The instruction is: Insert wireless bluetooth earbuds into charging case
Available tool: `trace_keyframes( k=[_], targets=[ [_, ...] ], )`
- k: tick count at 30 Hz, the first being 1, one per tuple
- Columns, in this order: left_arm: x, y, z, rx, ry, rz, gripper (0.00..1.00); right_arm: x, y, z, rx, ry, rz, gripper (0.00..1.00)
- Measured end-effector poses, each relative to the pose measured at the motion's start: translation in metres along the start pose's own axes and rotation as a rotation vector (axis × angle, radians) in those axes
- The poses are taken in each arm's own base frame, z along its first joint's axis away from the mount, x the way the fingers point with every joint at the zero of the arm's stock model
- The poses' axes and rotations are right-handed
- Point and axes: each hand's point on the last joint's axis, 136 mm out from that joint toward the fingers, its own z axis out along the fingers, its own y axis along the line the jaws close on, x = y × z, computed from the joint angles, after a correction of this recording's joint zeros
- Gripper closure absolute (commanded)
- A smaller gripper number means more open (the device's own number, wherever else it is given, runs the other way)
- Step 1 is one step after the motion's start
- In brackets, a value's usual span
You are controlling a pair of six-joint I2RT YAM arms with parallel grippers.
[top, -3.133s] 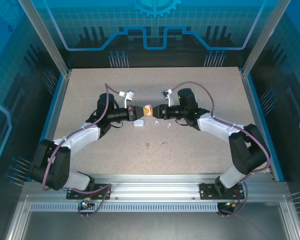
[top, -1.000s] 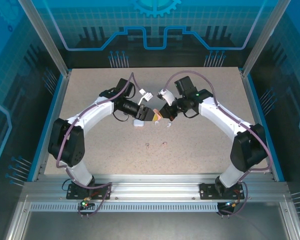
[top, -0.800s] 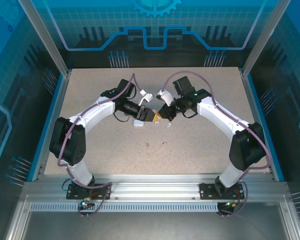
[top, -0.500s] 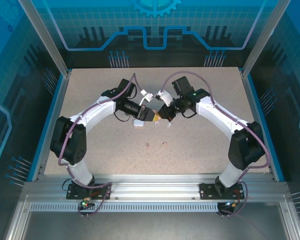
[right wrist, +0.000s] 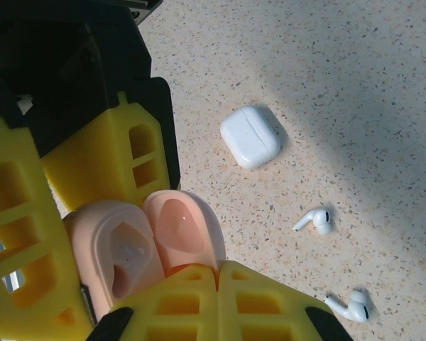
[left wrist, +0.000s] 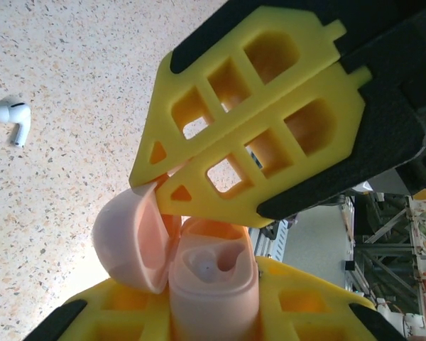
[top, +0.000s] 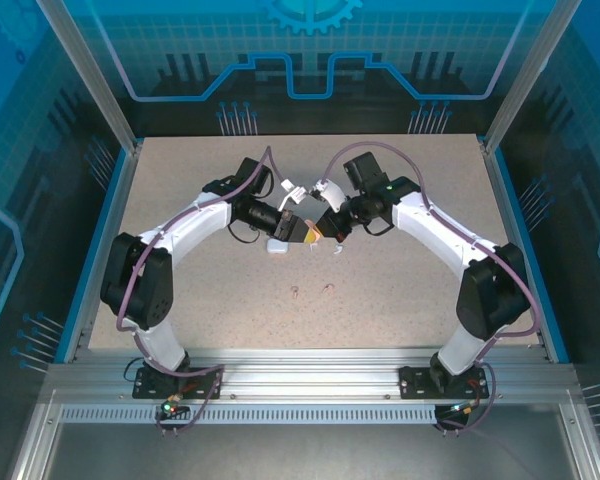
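Observation:
My left gripper point(top: 296, 229) is shut on a pink charging case point(left wrist: 214, 284), held above the table with its lid point(left wrist: 126, 238) swung open. One socket inside holds something pale and rounded. My right gripper point(right wrist: 218, 273) is shut, and its yellow fingertips point(left wrist: 160, 186) touch the lid's rim. Two white earbuds point(right wrist: 314, 220) point(right wrist: 351, 304) lie on the table below, and one white earbud point(left wrist: 13, 121) appears in the left wrist view. Two thin pinkish-red earbuds point(top: 296, 292) point(top: 327, 289) lie nearer the arm bases.
A closed white charging case point(right wrist: 250, 136) sits on the speckled table point(top: 410, 290) just under the left gripper, with the white earbuds to its right. Blue rails and transparent walls border the table.
Since three seconds ago the left gripper has sunk slightly and the left elbow has swung inward, keeping the pink case between the grippers. Over the last second the right gripper edged slightly left; otherwise little moved.

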Motion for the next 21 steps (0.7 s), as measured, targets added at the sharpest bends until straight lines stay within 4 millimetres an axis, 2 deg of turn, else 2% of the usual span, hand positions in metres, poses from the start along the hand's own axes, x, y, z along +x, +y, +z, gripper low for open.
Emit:
trace_keyframes(
  k=[1, 2, 3, 6, 10, 13, 16, 21],
  targets=[
    [0.0, 0.0, 0.0, 0.0, -0.001, 0.001, 1.0, 0.0, 0.0, 0.0, 0.002, 0.001, 0.0, 1.0],
    [-0.001, 0.0, 0.0, 0.0, -0.002, 0.003, 1.0, -0.001, -0.001, -0.001, 0.005, 0.001, 0.0, 0.96],
    [-0.001, 0.0, 0.0, 0.001, -0.003, 0.006, 1.0, -0.001, -0.001, -0.001, 0.007, 0.001, 0.004, 0.87],
    [-0.002, 0.0, 0.0, -0.004, -0.012, 0.019, 1.0, -0.002, -0.005, -0.003, 0.029, 0.001, 0.027, 0.74],
    [-0.001, -0.003, -0.004, -0.022, -0.039, 0.06, 1.0, -0.005, -0.009, -0.007, 0.033, -0.01, 0.071, 0.64],
    [0.0, -0.007, -0.009, -0.04, -0.07, 0.089, 1.0, -0.009, -0.008, -0.014, 0.027, -0.034, 0.112, 0.51],
    [0.005, -0.011, -0.016, -0.062, -0.101, 0.108, 1.0, -0.019, -0.009, -0.035, 0.048, -0.093, 0.147, 0.43],
    [0.009, -0.009, -0.028, -0.152, -0.19, 0.137, 1.0, -0.03, -0.004, -0.084, 0.101, -0.241, 0.237, 0.35]
  ],
)
